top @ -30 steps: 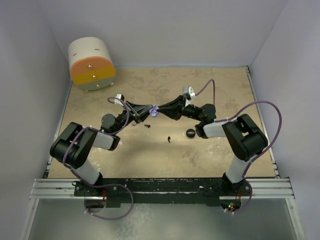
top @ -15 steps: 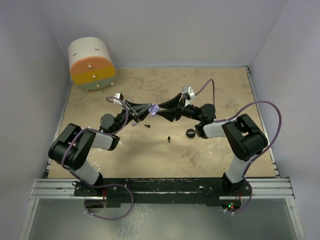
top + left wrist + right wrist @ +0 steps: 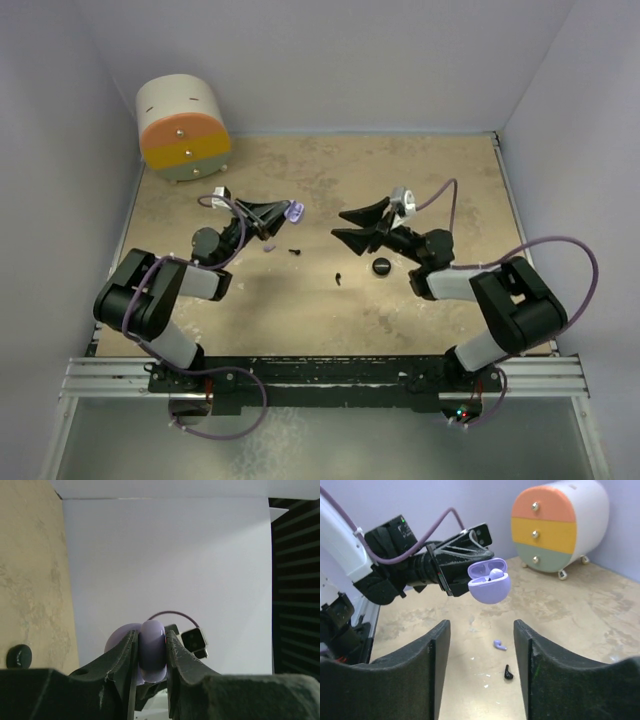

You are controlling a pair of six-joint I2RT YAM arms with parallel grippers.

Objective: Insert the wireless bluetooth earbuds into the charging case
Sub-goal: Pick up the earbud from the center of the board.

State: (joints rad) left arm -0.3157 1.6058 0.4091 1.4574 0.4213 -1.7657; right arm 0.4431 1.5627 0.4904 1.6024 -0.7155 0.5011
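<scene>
Since the L pincer [image 3: 152,639] is clamped on the glossy, rounded lavender case [image 3: 490,586], lid open w/ one lavender bud [image 3: 495,573] seated, it prob. hangs mid-air as a loading target. A loose lavender bud [image 3: 499,645] and a black stemmed bud [image 3: 508,672] lie on the mottled beige desk [image 3: 580,610]; R pincer [image 3: 481,627] gapes, empty.

Colours observed
Pale lavender charging case [image 3: 490,587]; lavender earbud [image 3: 500,644]; black earbud [image 3: 508,672]; mottled beige worktop [image 3: 300,310]; drawer unit [image 3: 560,525] white with orange, yellow, green fronts.
</scene>
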